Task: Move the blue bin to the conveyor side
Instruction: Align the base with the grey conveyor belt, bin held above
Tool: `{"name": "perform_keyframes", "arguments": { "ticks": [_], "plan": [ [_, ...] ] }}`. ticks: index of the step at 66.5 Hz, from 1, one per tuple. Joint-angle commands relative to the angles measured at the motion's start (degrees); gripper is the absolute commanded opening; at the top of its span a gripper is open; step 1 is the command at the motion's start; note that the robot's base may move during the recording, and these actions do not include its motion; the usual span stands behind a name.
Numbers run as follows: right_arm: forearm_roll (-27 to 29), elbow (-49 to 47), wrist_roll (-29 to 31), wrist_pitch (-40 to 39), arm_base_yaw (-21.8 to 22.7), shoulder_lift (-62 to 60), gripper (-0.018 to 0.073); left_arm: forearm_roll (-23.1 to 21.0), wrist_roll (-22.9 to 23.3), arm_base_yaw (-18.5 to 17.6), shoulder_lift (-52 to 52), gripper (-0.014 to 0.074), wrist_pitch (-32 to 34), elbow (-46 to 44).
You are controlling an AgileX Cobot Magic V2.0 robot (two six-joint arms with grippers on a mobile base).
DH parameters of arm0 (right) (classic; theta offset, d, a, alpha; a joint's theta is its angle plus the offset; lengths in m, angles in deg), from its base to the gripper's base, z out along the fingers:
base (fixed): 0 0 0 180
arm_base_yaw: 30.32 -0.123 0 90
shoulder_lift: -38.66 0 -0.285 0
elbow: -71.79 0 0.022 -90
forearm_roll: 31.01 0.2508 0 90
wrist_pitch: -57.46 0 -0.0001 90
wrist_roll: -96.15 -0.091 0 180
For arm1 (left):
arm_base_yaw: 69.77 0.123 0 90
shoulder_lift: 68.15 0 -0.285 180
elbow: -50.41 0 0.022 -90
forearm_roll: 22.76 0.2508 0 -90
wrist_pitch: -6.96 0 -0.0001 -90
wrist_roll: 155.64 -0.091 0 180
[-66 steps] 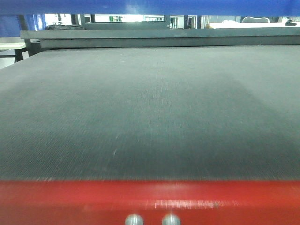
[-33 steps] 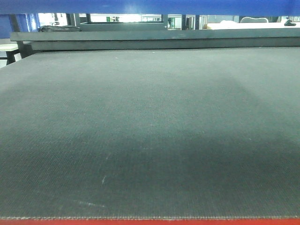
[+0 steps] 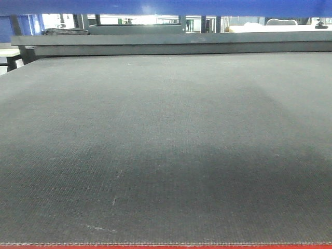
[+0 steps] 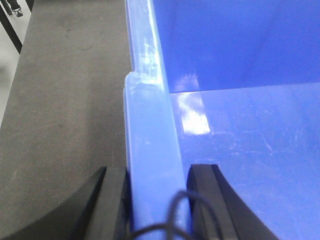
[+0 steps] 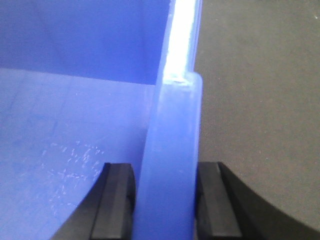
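Front view: the conveyor belt (image 3: 166,145) fills nearly all the frame, a dark woven surface w/ a few white scuffs and a thin red edge (image 3: 166,247) at the very bottom. Of the blue bin (image 3: 166,6) only a blue strip shows along the top, and no gripper is visible here.

The wrist views give what the front cam cannot. Left wrist: the left gripper (image 4: 159,200) is clamped on the bin's thick rim, one black pad outside and one inside. A thin dark cable (image 4: 172,212) crosses in front of the rim. The belt lies on the outer side of the wall.

Right wrist: the right gripper (image 5: 165,200) grasps the rim at the other side the same way. The bin interior is glossy w/ light scratches. Whether the bin's bottom touches the belt, I cannot tell.
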Motion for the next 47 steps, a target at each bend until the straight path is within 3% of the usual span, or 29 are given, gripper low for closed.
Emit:
{"name": "perform_keyframes", "arguments": {
  "ticks": [1,47],
  "plan": [
    [-4.11,-0.95,1.50,-5.18,0.07,-1.28,-0.0069,3.30,-1.05,0.06,1.00,-0.0013,5.42,-1.02],
    [-4.11,-0.95,1.50,-5.18,0.07,-1.28,-0.0069,3.30,-1.05,0.06,1.00,-0.0013,7.12,-1.02]
  ]
}}
